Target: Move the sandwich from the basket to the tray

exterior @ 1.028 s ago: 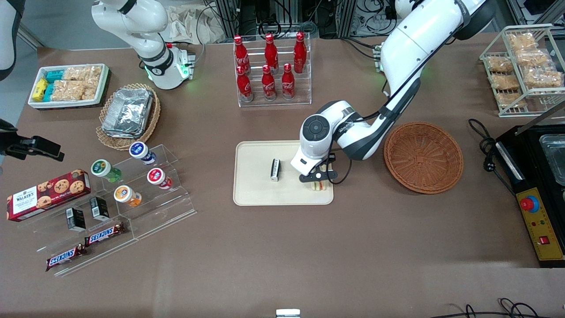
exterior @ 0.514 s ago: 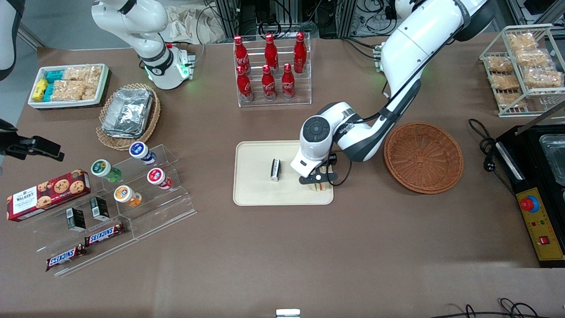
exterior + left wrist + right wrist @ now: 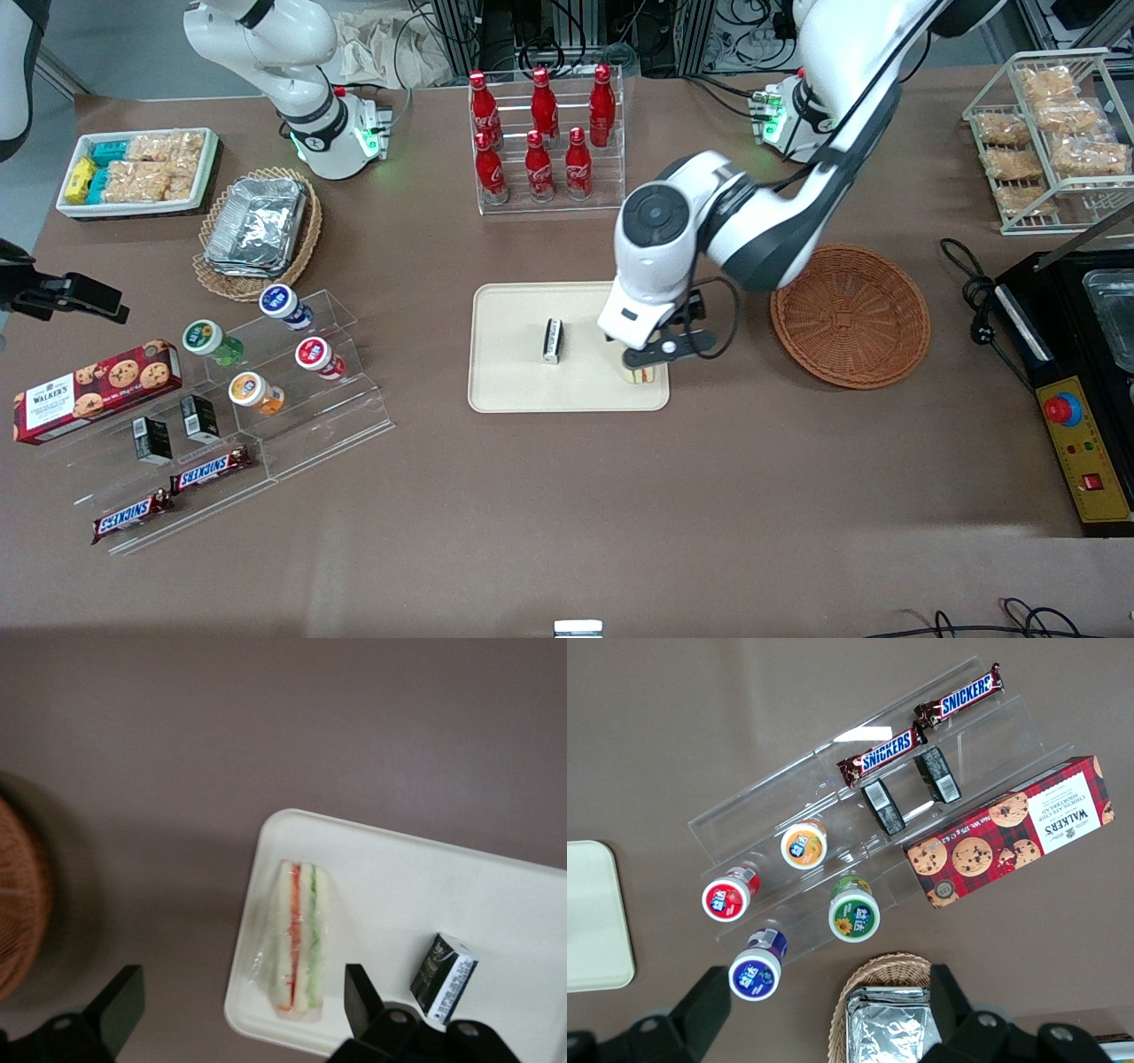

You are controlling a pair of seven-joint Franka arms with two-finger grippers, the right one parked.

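While the tray (image 3: 514,390) lies flat mid-table w/ the orange-brown basket (image 3: 850,316) just beside it toward the working arm's end, the gripper (image 3: 657,353) hangs above the tray's end nearest the basket, fingers (image 3: 361,994) spread wide and holding nothing. The sandwich (image 3: 299,939) lies on the tray right at that end, directly below the gripper and apart from it, its red and green filling layers showing in the wrist view, and a small dark carton (image 3: 553,340) sits near the tray's middle, well apart from the sandwich.
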